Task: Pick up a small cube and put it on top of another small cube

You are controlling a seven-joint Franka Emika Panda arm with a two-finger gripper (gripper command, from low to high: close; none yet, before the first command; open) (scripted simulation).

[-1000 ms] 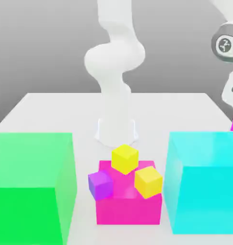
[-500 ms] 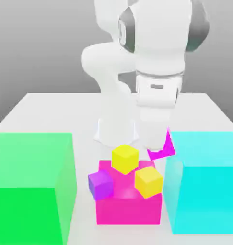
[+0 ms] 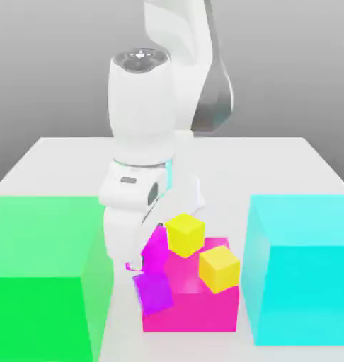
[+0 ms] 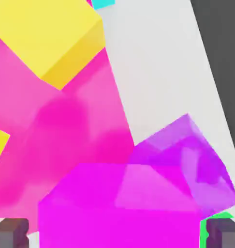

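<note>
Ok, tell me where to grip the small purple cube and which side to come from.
Grip the small purple cube by two opposite flat faces, probably from above, jaws turned to match its tilt. It sits askew, on top of the large magenta block, tipping over its left edge.

Non-task blocks on white table

Large green block point(image 3: 44, 276) sits at the exterior view's left, large cyan block point(image 3: 302, 269) at its right, both on the white table point(image 3: 288, 159). Between them a magenta block point(image 3: 196, 307) carries two small yellow cubes: one point(image 3: 185, 235) at its back edge, the other point(image 3: 219, 269) tilted nearer the cyan side, the two well apart from the green block.
</note>
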